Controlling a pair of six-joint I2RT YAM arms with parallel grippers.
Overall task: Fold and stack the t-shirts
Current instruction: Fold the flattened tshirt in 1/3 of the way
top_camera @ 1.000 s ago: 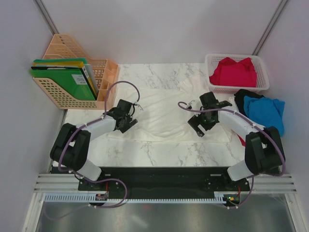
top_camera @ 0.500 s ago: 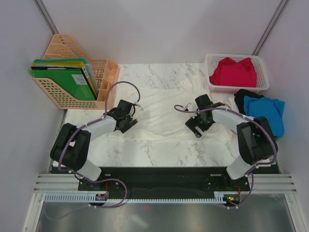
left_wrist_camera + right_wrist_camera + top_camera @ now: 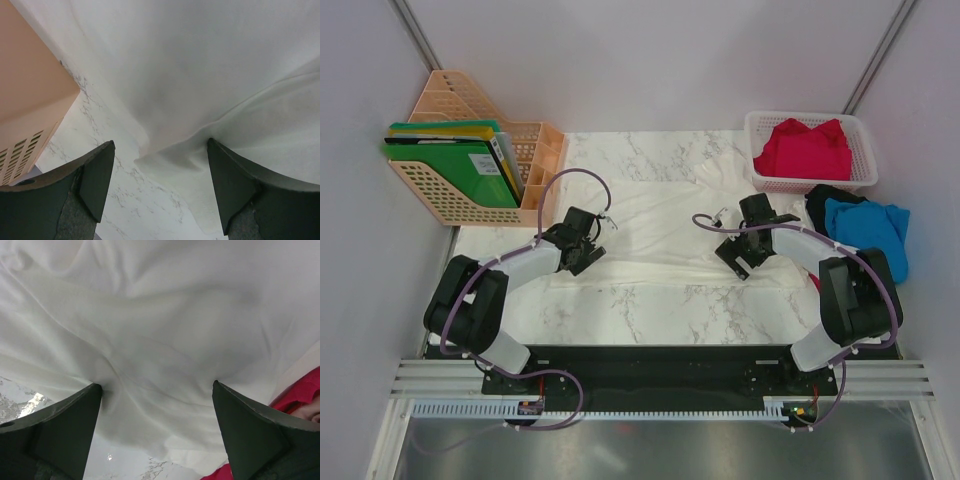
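At the far left of the white marble tabletop (image 3: 650,305), a peach plastic lattice file rack (image 3: 440,200) stands against the wall. Its front compartment is packed with upright green plastic folders (image 3: 455,165), and the compartment behind looks empty from here.

Moving right, the left pincer (image 3: 588,250) is down low at the left edge of the large white cloth t-shirt (image 3: 660,225), which is spread flat across the middle of the tabletop. In the left wrist view, the left pincer (image 3: 160,185) has its jaws apart, and a rumpled fold of the white hem lies in the gap, not clamped.

Across the shirt, the right pincer (image 3: 740,255) is down on its right side. The right wrist view shows its jaws spread wide on creased white cloth, gripping nothing.

At the far right corner, a white plastic mesh basket (image 3: 812,184) holds a crumpled red cloth t-shirt (image 3: 805,150). Just in front of the basket, loose on the tabletop, a black cloth t-shirt (image 3: 823,196) peeks out beside a bunched bright blue cloth t-shirt (image 3: 870,232), the two touching.
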